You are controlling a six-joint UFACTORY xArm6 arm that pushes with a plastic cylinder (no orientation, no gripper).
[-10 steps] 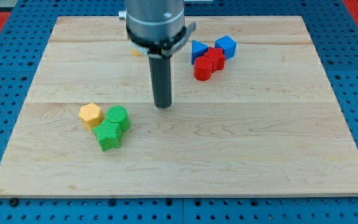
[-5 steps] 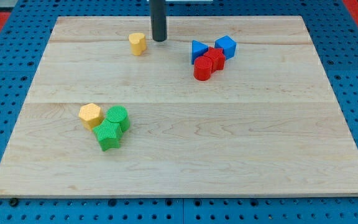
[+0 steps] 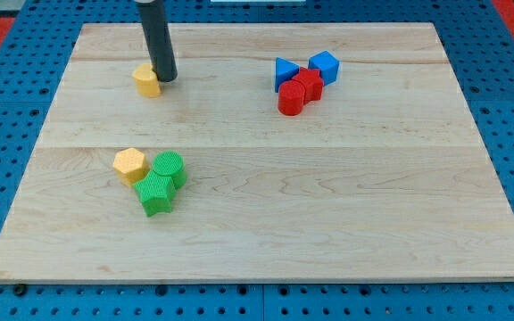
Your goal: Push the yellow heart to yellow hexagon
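Observation:
The yellow heart [image 3: 146,81] lies near the view's top left of the wooden board. My tip [image 3: 166,78] stands right against its right side, touching it. The yellow hexagon [image 3: 129,165] lies lower at the view's left, well below the heart. It touches a green cylinder [image 3: 169,168] and a green star-shaped block [image 3: 156,193] on its right.
A cluster at the view's top right holds a blue triangle [image 3: 285,70], a blue cube [image 3: 325,65], a red cylinder [image 3: 291,98] and another red block [image 3: 308,84]. The wooden board [image 3: 346,205] lies on a blue pegboard.
My tip went from the board's middle up to the top edge, then swept left and down. It pushed the yellow heart to the left and a little downward.

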